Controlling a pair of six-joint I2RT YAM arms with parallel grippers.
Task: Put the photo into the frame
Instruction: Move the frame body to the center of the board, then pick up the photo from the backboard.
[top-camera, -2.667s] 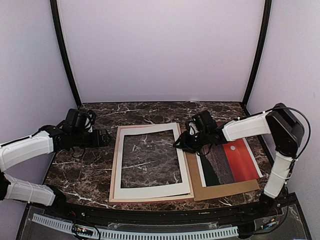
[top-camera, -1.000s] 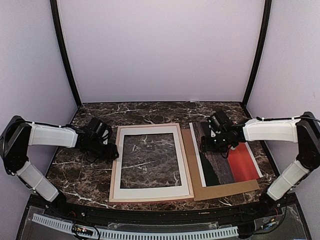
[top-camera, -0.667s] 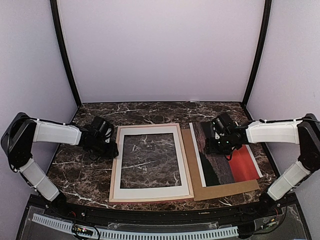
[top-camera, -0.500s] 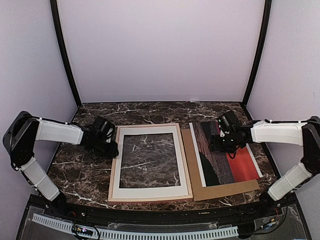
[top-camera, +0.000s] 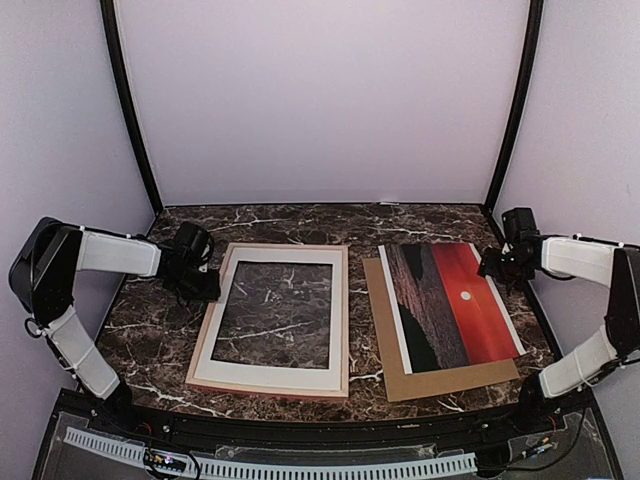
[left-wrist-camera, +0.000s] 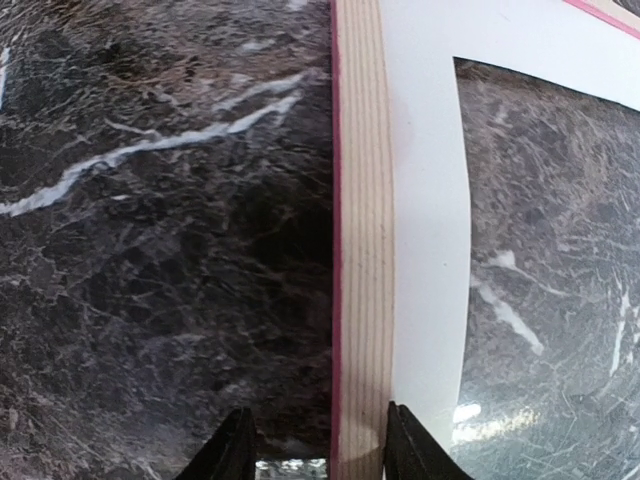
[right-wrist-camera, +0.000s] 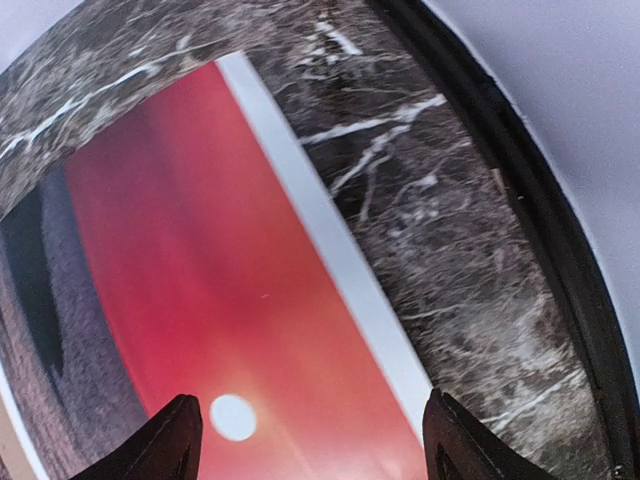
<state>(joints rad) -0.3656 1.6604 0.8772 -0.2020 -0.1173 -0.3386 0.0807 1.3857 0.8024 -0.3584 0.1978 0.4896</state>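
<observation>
The frame (top-camera: 270, 378) lies back-up on the marble, left of centre, turned askew. My left gripper (top-camera: 203, 287) sits on its left rail near the far corner. In the left wrist view the pale wood rail (left-wrist-camera: 362, 250) with its pink edge runs between the jaws of that gripper (left-wrist-camera: 320, 445), which are narrowed round it, one finger tight on the rail's inner edge. The photo (top-camera: 455, 300) lies face up on the right, red sky and white sun showing. My right gripper (top-camera: 490, 268) hovers open at its far right border (right-wrist-camera: 320, 445), holding nothing.
A brown backing board (top-camera: 450, 380) lies under the photo, sticking out at its left and near sides. The black corner post (top-camera: 510, 110) and the booth's right wall stand close behind the right gripper. Bare marble (top-camera: 150, 340) lies left of the frame.
The left gripper's jaws narrowed on the frame's left rail, and the frame slid left and swung askew with it. The right gripper drew back from over the photo to its right edge.
</observation>
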